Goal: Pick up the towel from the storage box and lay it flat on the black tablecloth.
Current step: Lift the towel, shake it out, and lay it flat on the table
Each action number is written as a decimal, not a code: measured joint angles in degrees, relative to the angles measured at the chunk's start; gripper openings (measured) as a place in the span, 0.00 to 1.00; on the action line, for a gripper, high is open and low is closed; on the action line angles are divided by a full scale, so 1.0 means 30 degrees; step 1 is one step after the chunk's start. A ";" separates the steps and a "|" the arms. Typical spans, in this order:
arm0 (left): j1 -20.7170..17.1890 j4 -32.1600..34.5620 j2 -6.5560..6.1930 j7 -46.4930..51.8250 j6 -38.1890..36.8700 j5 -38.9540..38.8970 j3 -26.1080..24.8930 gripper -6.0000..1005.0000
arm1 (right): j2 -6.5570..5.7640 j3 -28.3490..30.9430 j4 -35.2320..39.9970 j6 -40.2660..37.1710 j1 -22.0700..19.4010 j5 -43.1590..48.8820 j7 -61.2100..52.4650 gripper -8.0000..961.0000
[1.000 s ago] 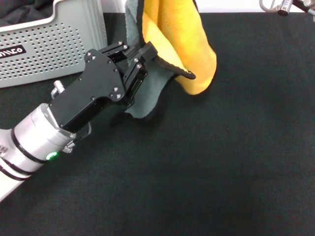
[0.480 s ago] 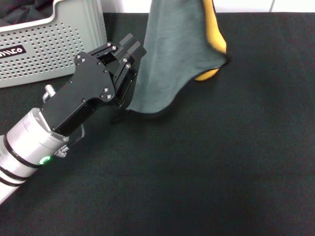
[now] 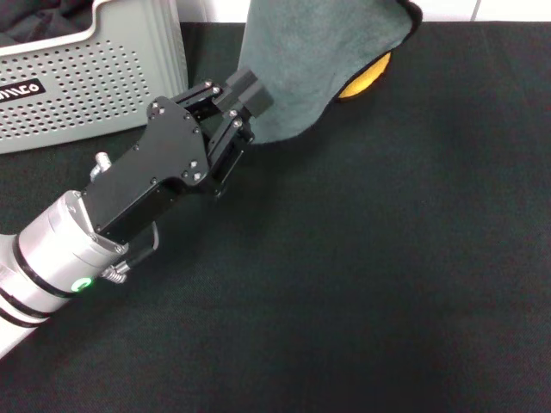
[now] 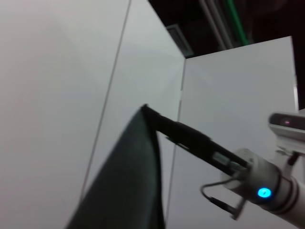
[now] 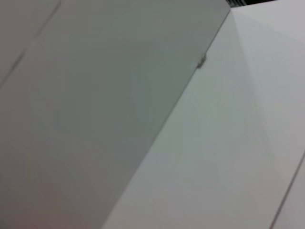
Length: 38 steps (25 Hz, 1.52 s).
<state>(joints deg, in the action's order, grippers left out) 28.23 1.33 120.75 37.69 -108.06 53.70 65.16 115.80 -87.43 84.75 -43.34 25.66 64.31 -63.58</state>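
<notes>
The towel point(image 3: 310, 64) hangs grey side out above the black tablecloth point(image 3: 387, 275), just beside the storage box point(image 3: 95, 77), with the left hand point(image 3: 239, 107) clamped on its lower edge and the cloth running up from there.

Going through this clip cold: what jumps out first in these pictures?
The towel hangs in the air at the far edge of the black tablecloth, grey-green face showing and a sliver of yellow-orange behind. The left gripper reaches up from the near left and meets the towel's lower edge. The perforated storage box sits at far left.
</notes>
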 joint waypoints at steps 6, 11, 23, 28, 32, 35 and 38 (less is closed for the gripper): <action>0.0218 -0.0127 0.0001 0.0667 -0.0035 0.0503 0.0013 0.19 | 0.0013 -0.1089 0.1516 0.3348 0.0115 0.2577 -0.1518 0.03; 0.0788 -0.0388 0.0002 0.0821 0.0399 0.0828 0.0018 0.19 | 0.0038 -0.2881 0.2298 0.7615 0.0130 0.3807 -0.1750 0.03; 0.2382 -0.0800 0.0001 0.0857 0.3351 0.1289 0.0017 0.19 | 0.0069 -0.4704 0.2801 1.1807 0.1166 0.4650 -0.1571 0.03; 0.3171 -0.0821 0.0001 0.0086 0.4452 0.1162 -0.0123 0.19 | 0.0069 -0.4892 0.3181 1.1595 0.1414 0.4534 -0.1692 0.04; 0.3788 -0.1606 0.0002 -0.0474 0.5063 0.0192 -0.0243 0.19 | 0.0069 -0.5110 0.3652 1.1595 0.1428 0.4494 -0.1788 0.04; 0.4243 -0.2244 0.0002 -0.1225 0.5155 -0.0559 -0.0462 0.30 | 0.0074 -0.5185 0.3745 1.1604 0.1481 0.4484 -0.1800 0.04; 0.4630 -0.2820 0.0001 -0.1689 0.5091 -0.0527 -0.1624 0.42 | 0.0099 -0.5240 0.3657 1.1730 0.1782 0.4458 -0.1845 0.04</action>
<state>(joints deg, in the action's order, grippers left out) 42.12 -7.13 120.76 32.62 -92.79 52.12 60.29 116.10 -103.15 95.72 -8.15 31.01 77.69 -69.11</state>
